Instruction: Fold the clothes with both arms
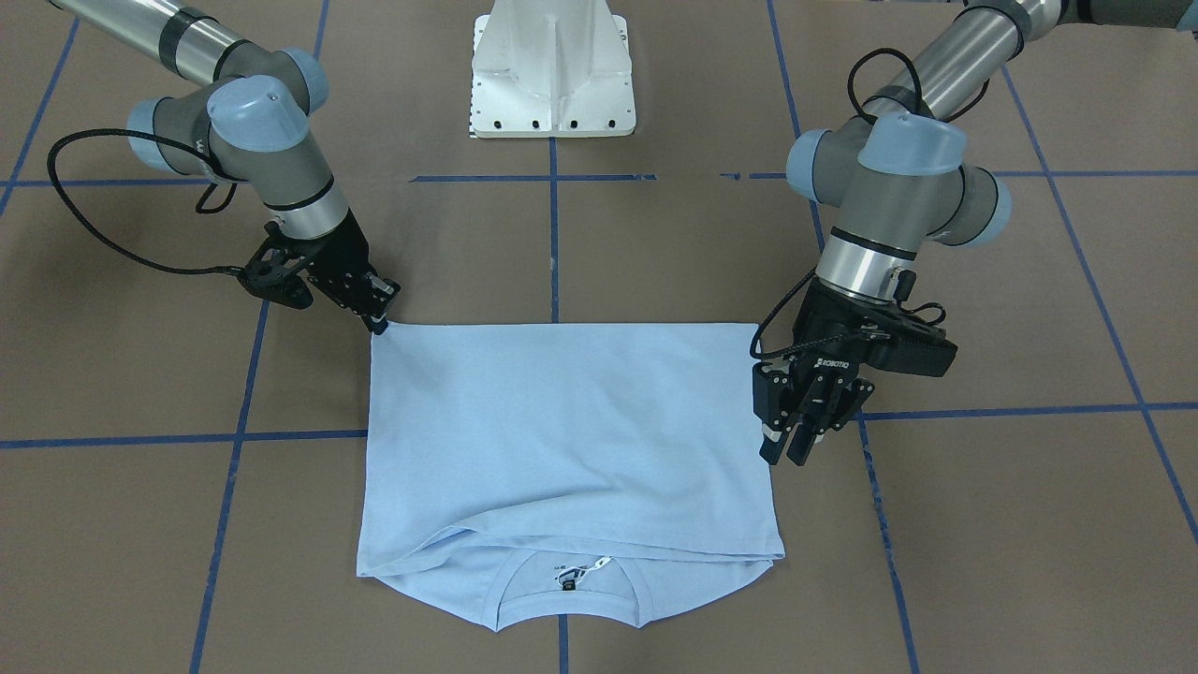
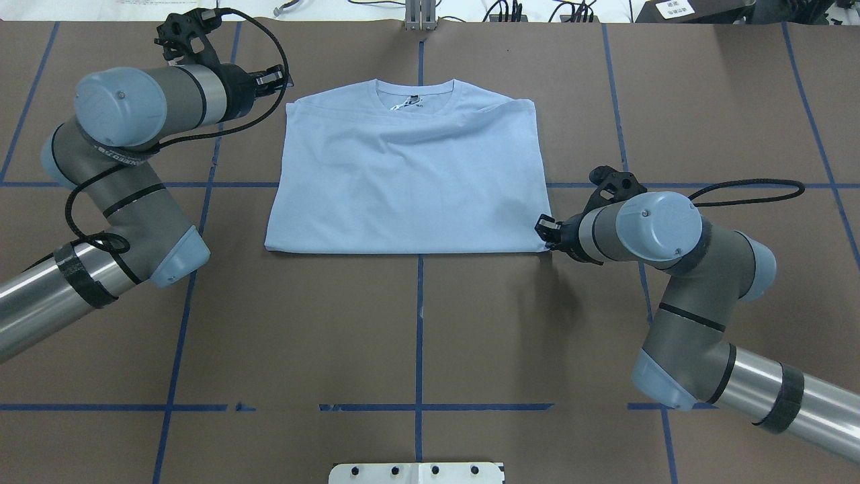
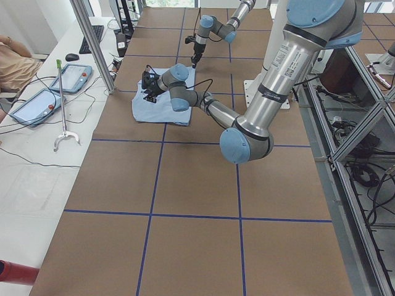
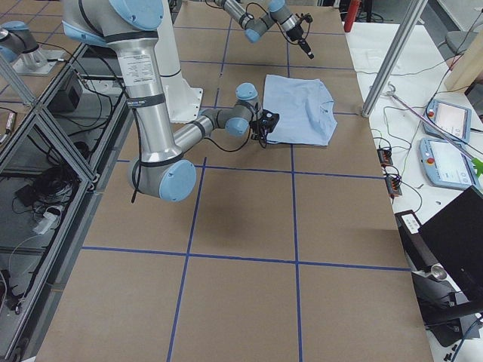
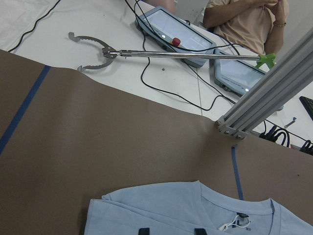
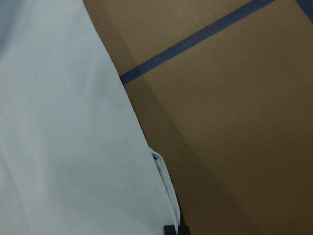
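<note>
The light blue T-shirt (image 1: 562, 421) lies flat on the brown table, folded over, with its collar and neck label (image 1: 569, 582) on the side away from the robot. It also shows in the overhead view (image 2: 403, 181). My right gripper (image 1: 379, 318) is at the shirt's near right corner. In the right wrist view its fingertips (image 6: 168, 229) are together on that corner, and the gripper (image 6: 176, 229) is shut. My left gripper (image 1: 791, 449) hovers by the shirt's far left shoulder (image 2: 279, 77). It is open and empty, with its fingertips (image 5: 142, 230) spread over the shirt (image 5: 186, 210).
The white pedestal base (image 1: 552, 75) stands at the robot's side of the table. Blue tape lines (image 2: 420, 323) cross the brown surface. Past the far edge are a reach-grabber tool (image 5: 146, 53), teach pendants (image 5: 176, 41), an aluminium post (image 5: 264, 98) and a person (image 5: 244, 19).
</note>
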